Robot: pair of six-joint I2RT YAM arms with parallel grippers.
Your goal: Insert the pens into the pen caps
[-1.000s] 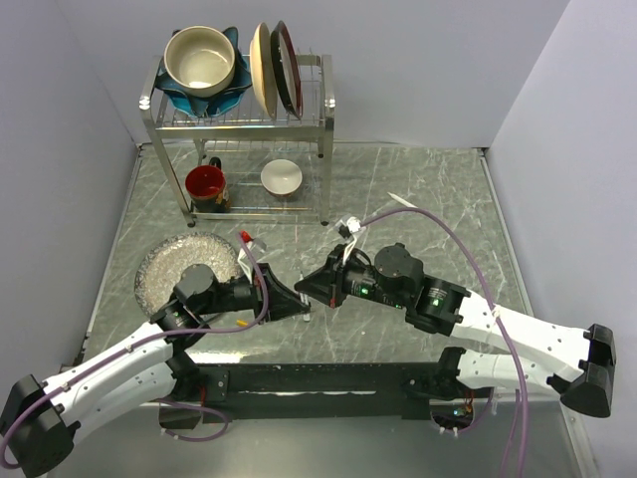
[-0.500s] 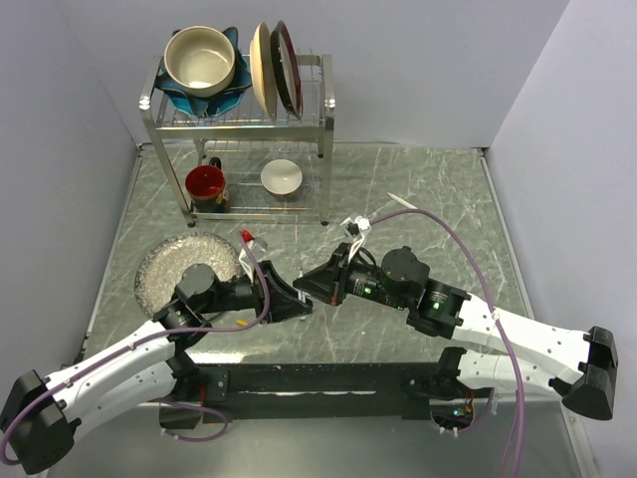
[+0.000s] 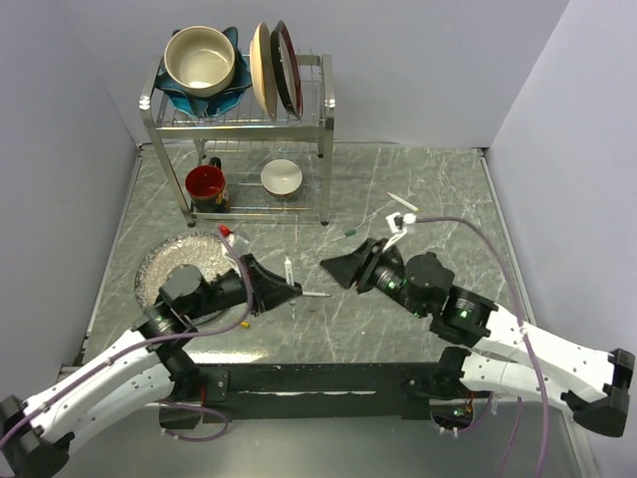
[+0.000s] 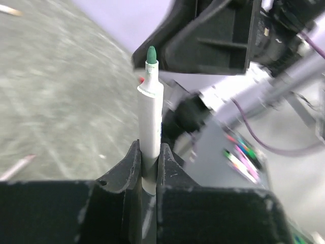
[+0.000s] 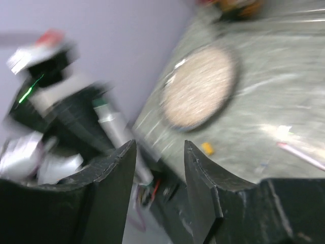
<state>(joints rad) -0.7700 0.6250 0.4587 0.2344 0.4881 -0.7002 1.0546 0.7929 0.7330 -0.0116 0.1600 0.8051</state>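
The left gripper [image 3: 289,292] was in the lower middle of the top view, and its two fingers were closed tightly on a pen [image 4: 150,117]. In the left wrist view this pen stood almost upright between the fingers. Its white barrel rose to the upper middle of the frame, and its green tip [image 4: 151,53] was bare, with no cap on it.

The right gripper [image 3: 333,265] was just to the right of it, apart from it and pointing toward it. In the right wrist view its fingers [image 5: 114,173] were wide apart and nothing was between them. The same held pen appeared there, blurred, at the left of the frame.

A second pen [image 3: 317,295] lay flat on the table [image 3: 438,179], just beside the tip of the left gripper. A third pen [image 3: 403,201] lay well apart, toward the upper right. The green cap [image 3: 350,233] lay on the table above the right gripper. The yellow-orange cap [image 3: 242,324] lay below the left arm, near the lower edge of the round plate [image 3: 179,261].
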